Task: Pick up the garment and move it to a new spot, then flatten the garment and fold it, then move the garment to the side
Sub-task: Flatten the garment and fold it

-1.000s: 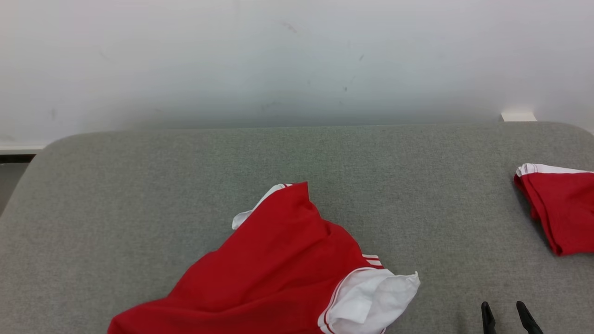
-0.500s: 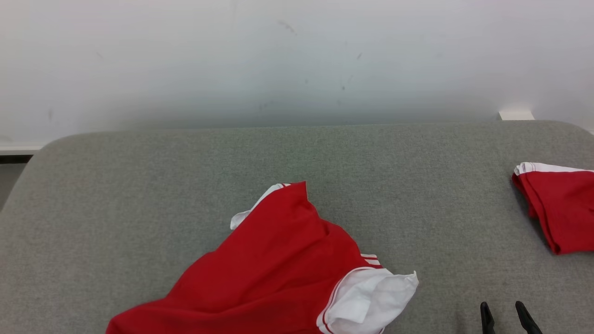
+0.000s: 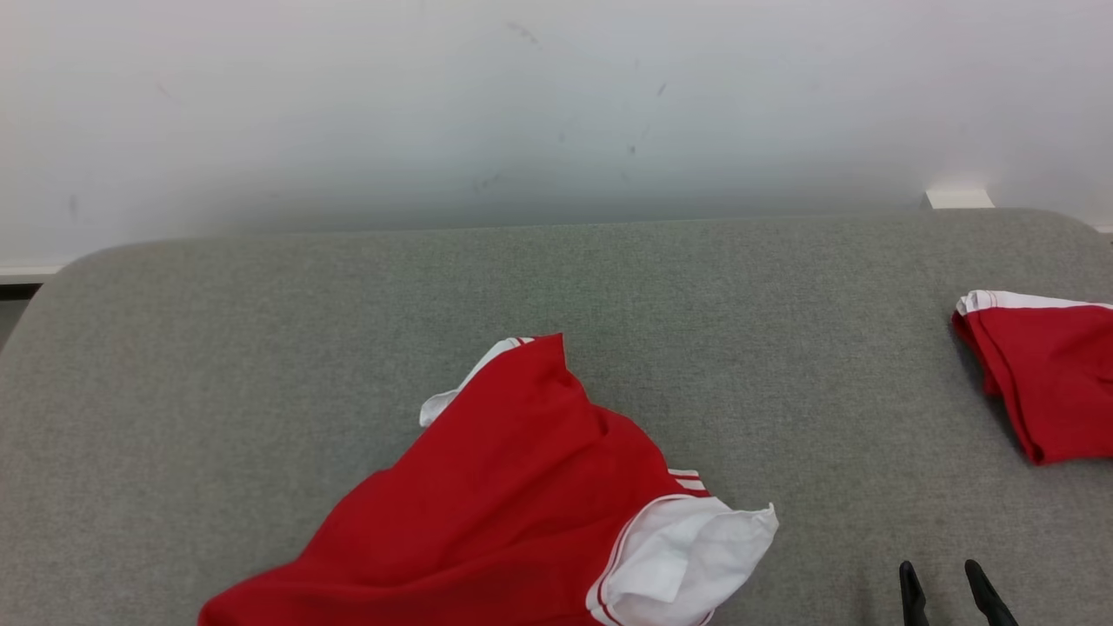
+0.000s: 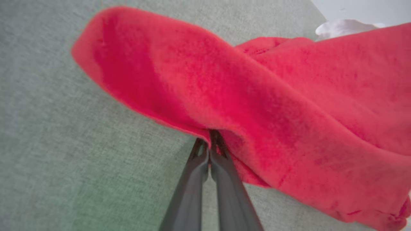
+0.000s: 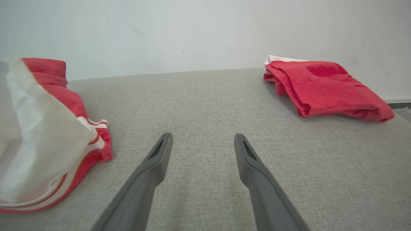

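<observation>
The crumpled red garment [image 3: 504, 504], a soft knit top with white sleeves and thin red-and-white striped trim, is lying in a loose heap on the near middle of the grey woven-fabric padded surface [image 3: 261, 348]. Its lower part is running off the bottom edge of the head view. One white sleeve [image 3: 687, 556] is spilling open toward the robot's right, and a second strip of white trim is peeking out at the heap's far tip.

In the left wrist view, the left gripper [image 4: 210, 136] is pressing its two dark fingers together. Their tips are nipping a fold at the edge of the crumpled red garment [image 4: 257, 96], and the cloth is arching up and away from them over the grey surface.

The right gripper [image 3: 941, 569] is sitting at the lower right of the head view, just beside the white sleeve but not touching it. In the right wrist view, the right gripper [image 5: 203, 136] is holding its fingers wide apart over bare grey surface, with nothing between them and the crumpled red garment [image 5: 41, 128] off to one side.

A folded red garment [image 3: 1043, 382] with a white edge is resting well apart, at the surface's right side. It is also showing in the right wrist view [image 5: 321, 86]. A plain white wall [image 3: 522, 104] with faint scuffs is rising behind the surface.
</observation>
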Controlling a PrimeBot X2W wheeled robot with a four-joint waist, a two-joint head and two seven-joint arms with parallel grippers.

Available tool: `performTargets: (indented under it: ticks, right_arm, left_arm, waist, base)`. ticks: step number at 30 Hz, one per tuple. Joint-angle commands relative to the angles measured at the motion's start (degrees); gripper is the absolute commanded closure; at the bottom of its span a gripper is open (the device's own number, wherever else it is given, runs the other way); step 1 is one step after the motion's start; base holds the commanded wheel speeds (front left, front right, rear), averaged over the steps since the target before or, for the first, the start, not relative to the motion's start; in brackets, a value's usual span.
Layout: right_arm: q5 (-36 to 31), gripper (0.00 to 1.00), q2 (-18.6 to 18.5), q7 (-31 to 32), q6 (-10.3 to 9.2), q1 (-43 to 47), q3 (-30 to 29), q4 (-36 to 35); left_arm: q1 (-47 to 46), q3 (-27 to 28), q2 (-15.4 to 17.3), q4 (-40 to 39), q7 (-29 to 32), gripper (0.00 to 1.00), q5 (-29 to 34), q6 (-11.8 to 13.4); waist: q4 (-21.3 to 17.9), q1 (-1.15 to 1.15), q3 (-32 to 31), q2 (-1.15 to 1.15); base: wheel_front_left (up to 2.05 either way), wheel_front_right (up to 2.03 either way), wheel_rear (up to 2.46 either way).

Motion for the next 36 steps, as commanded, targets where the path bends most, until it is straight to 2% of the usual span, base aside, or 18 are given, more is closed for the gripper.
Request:
performTargets:
  ticks: [1, 5, 10, 14, 18, 22, 25, 30, 36]
  right_arm:
    - [-0.4, 0.00, -0.1, -0.1, -0.17, -0.3, -0.2, 0.1]
    - [-0.2, 0.00, -0.1, -0.1, -0.17, 0.0, -0.3, 0.1]
    - [0.3, 0.00, -0.1, -0.1, -0.17, -0.3, 0.0, 0.0]
    - [0.7, 0.00, -0.1, -0.1, -0.18, -1.0, 0.4, 0.3]
    - [1.8, 0.00, -0.1, -0.1, -0.17, -1.8, 1.1, 0.4]
    - [2.9, 0.00, -0.1, -0.1, -0.17, -2.7, 1.8, 0.7]
    - [3.6, 0.00, -0.1, -0.1, -0.18, -2.8, 2.0, 1.1]
    - [4.8, 0.00, -0.1, -0.1, -0.17, -2.5, 2.2, 1.5]
    - [6.1, 0.00, -0.1, -0.1, -0.17, -1.7, 2.4, 2.0]
  left_arm:
    - [-0.7, 0.2, 1.1, -1.4, 0.2, 1.00, 0.6, -0.4]
    - [-1.9, 0.1, 6.0, -9.1, 2.7, 1.00, 2.2, -0.4]
    - [-5.0, 1.8, 15.4, -24.0, 9.2, 1.00, 2.7, -0.9]
    - [-10.4, 5.0, 21.7, -33.4, 15.6, 1.00, 0.2, -1.5]
    - [-17.7, 6.8, 24.6, -37.2, 23.3, 1.00, -3.2, -3.3]
    - [-25.5, 7.6, 25.3, -36.8, 31.9, 1.00, -7.7, -5.7]
    - [-31.2, 7.2, 25.7, -34.8, 38.0, 1.00, -9.6, -6.0]
    - [-38.6, 5.3, 25.4, -31.8, 44.9, 1.00, -8.1, -5.6]
    - [-49.2, 1.5, 22.4, -23.8, 52.0, 1.00, -3.9, -5.0]
  waist:
    - [0.0, 0.00, 0.0, 0.00]
    - [0.2, 0.00, -0.2, 0.00]
    - [0.0, 0.00, -0.3, 0.00]
    - [-0.8, 0.00, -0.3, 0.00]
    - [-3.0, 0.00, -0.2, 0.00]
    - [-6.4, 0.00, -0.1, 0.00]
    - [-9.4, 0.00, -0.2, 0.00]
    - [-13.3, 0.00, -0.1, 0.00]
    - [-17.6, 0.00, -0.4, 0.00]
  base:
    - [0.00, 0.00, 0.00]
    - [0.00, 0.00, 0.00]
    - [0.00, 0.00, 0.00]
    - [0.00, 0.00, 0.00]
    - [0.00, 0.00, 0.00]
    - [0.00, 0.00, 0.00]
    - [0.00, 0.00, 0.00]
    - [0.00, 0.00, 0.00]
    - [0.00, 0.00, 0.00]
